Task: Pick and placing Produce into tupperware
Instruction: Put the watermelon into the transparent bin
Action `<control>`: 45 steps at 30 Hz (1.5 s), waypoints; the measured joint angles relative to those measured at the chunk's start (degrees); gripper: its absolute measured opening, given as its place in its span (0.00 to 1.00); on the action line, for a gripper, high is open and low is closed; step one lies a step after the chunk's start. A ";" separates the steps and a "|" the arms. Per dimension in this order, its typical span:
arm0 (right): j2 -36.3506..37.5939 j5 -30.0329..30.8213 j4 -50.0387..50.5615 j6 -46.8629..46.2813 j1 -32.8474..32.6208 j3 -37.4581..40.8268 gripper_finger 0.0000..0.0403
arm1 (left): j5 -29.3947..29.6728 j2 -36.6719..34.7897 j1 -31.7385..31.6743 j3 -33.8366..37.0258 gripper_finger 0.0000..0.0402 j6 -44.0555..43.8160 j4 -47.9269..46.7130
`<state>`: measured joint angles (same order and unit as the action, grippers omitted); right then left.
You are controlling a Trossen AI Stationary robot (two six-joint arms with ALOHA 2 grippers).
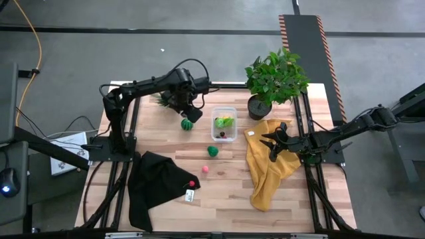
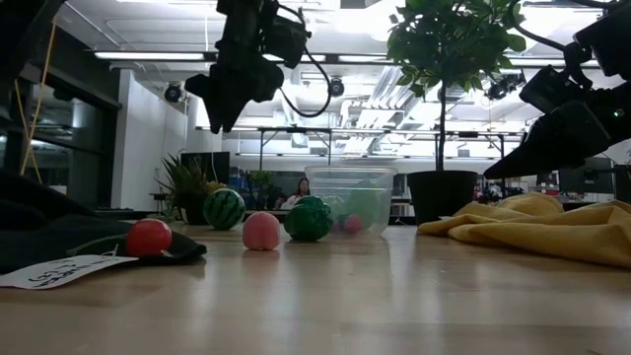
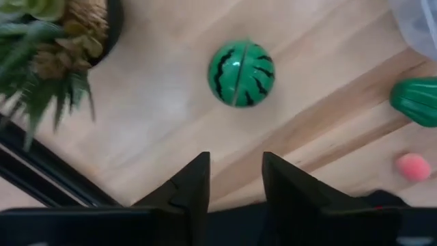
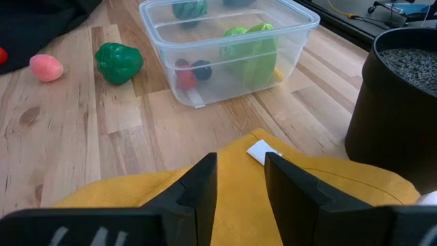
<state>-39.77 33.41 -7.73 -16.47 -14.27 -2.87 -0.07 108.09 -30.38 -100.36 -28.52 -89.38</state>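
A striped dark-green melon (image 1: 187, 124) (image 3: 241, 74) rests on the wooden table, left of the clear tupperware (image 1: 224, 124) (image 4: 225, 41). My left gripper (image 3: 235, 184) (image 1: 188, 106) hangs above the melon, pointing down, open and holding nothing. The tupperware holds a light-green leafy piece (image 4: 249, 48), a yellow piece and small red and dark ones. A green piece (image 1: 212, 151) and a pink piece (image 1: 205, 169) lie on the bare wood. A red piece (image 1: 192, 184) lies on the black cloth. My right gripper (image 4: 239, 184) (image 1: 273, 143) waits open over the yellow cloth.
A yellow cloth (image 1: 269, 166) lies crumpled at the right and a black cloth (image 1: 156, 186) with a white tag at the near left. A tall potted plant (image 1: 273, 83) stands right of the tupperware. A small spiky plant (image 1: 161, 99) stands near my left gripper.
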 joint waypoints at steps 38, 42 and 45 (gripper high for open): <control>0.00 0.00 0.00 0.00 -0.01 0.00 0.28 | -0.53 0.00 -1.12 0.03 0.96 0.87 2.83; 0.00 0.00 0.00 0.00 0.00 0.00 0.28 | -0.49 -0.02 -1.13 3.60 0.98 1.15 3.72; 0.00 0.00 0.01 0.00 -0.01 0.00 0.28 | -0.49 0.00 -1.12 7.14 0.99 1.70 4.24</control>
<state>-39.77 33.41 -7.71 -16.47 -14.28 -2.87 -0.56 108.09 -31.51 -93.21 -26.82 -85.15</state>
